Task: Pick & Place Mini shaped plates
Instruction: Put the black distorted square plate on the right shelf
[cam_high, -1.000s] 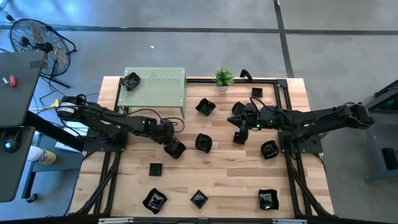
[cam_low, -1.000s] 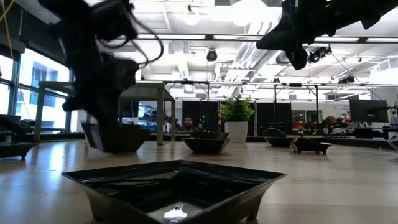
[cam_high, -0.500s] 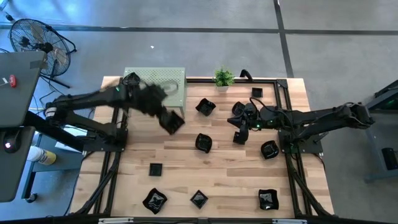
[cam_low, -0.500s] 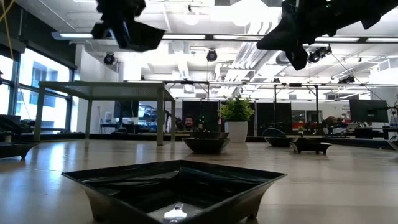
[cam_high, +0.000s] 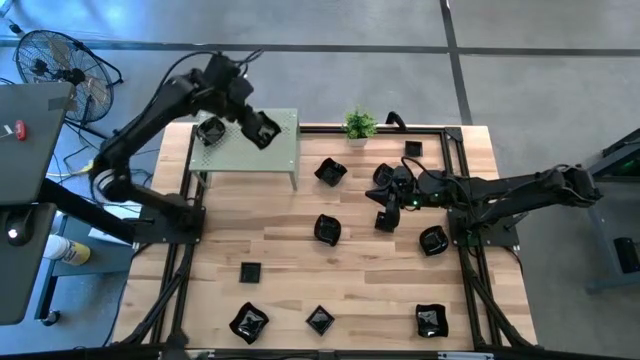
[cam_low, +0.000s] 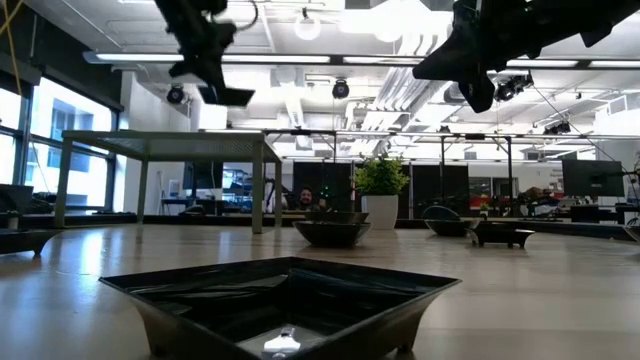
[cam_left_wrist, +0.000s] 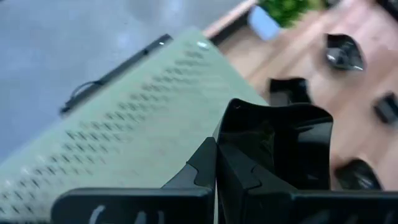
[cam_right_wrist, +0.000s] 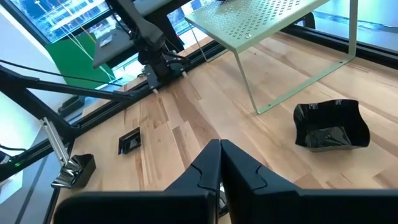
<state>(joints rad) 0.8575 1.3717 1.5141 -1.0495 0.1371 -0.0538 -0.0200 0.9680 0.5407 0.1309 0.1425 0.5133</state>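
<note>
Your left gripper (cam_high: 252, 122) is raised above the green perforated stand (cam_high: 268, 150) at the table's far left, with its fingers clamped on the rim of a square black dish (cam_left_wrist: 281, 144); in the high view that dish (cam_high: 262, 131) hangs over the stand's top, apart from another black dish (cam_high: 211, 130) already resting on the stand's far left corner. In the low view the held dish (cam_low: 222, 93) sits well above the stand's surface, tilted. Your right gripper (cam_high: 387, 196) hovers over the right half of the wooden table (cam_high: 300, 270) with its fingers pressed together and nothing between them, near a cluster of black dishes (cam_high: 386, 178) beside the small potted plant (cam_high: 360, 125). The remaining mini shaped plates lie scattered on the table: one just off the stand's near right leg (cam_high: 331, 172), one at centre (cam_high: 327, 229), a small square one at left centre (cam_high: 250, 271), three along the near edge (cam_high: 248, 322) (cam_high: 320, 320) (cam_high: 432, 321), a rounded one right of centre (cam_high: 433, 240), and a small square one at the far right (cam_high: 413, 149). The right wrist view shows one wavy-edged dish (cam_right_wrist: 330, 125) on the wood just beside the stand's leg. The nearest dish fills the low view's foreground (cam_low: 285, 300).
</note>
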